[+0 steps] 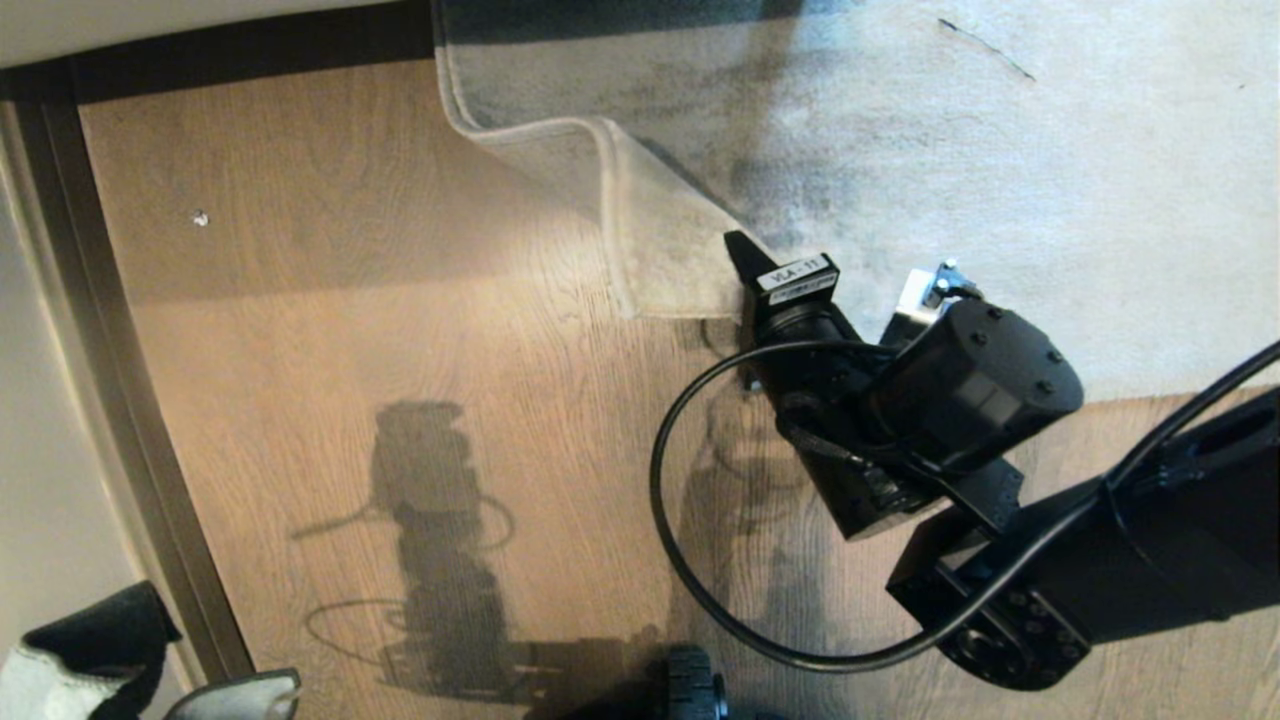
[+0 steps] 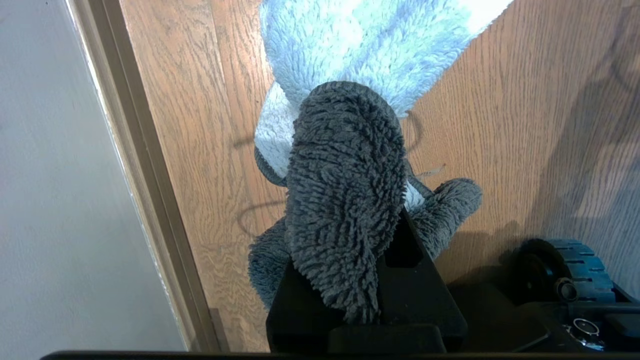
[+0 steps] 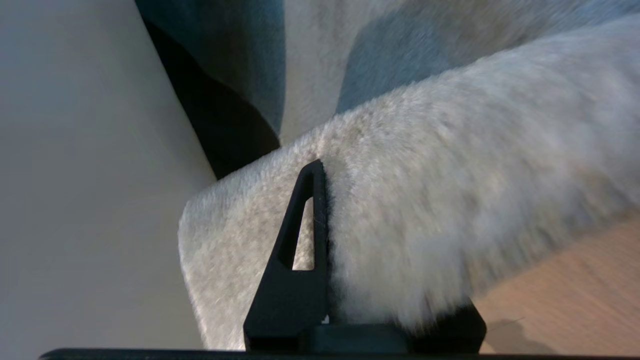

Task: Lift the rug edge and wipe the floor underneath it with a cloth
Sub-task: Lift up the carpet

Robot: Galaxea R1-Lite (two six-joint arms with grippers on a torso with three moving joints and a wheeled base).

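The right gripper has its jaws closed on the rug edge, pinching the pile between them. The border is lifted and folded back, so the paler backing shows and the rug curls up off the floor near the corner; the rest of the rug lies flat beyond it. In the right wrist view one finger presses against the fur. The left gripper is held high at the robot's left, near the skirting strip, its jaws shut on the cloth, which drapes over them, dark grey over whitish, above the planks.
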